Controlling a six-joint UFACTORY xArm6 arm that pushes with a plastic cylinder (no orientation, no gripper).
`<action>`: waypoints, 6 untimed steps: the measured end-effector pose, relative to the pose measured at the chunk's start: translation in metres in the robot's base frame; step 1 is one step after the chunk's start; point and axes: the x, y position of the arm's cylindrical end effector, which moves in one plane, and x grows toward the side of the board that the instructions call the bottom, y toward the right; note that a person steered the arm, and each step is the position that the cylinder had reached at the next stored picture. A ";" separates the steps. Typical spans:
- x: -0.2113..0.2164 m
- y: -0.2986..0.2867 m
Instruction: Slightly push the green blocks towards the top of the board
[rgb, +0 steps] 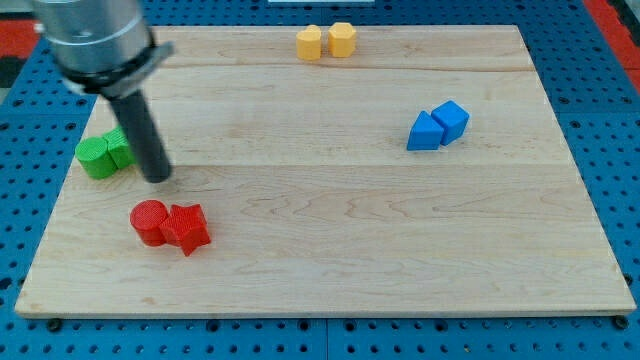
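Observation:
Two green blocks sit together at the view's left edge of the wooden board: a round-topped one (97, 157) and a second one (120, 148) partly hidden behind the rod. My tip (157, 178) rests on the board just right of and slightly below the green blocks, close to them; I cannot tell if it touches. The dark rod rises up and to the left from there.
A red cylinder (149, 221) and a red block (187, 228) lie below my tip. Two yellow blocks (309, 43) (342, 39) sit at the view's top edge. Two blue blocks (425, 132) (451, 120) lie at the right. The board (330, 250) rests on a blue pegboard.

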 end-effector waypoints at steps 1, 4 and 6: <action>0.007 -0.031; 0.027 -0.095; -0.013 -0.066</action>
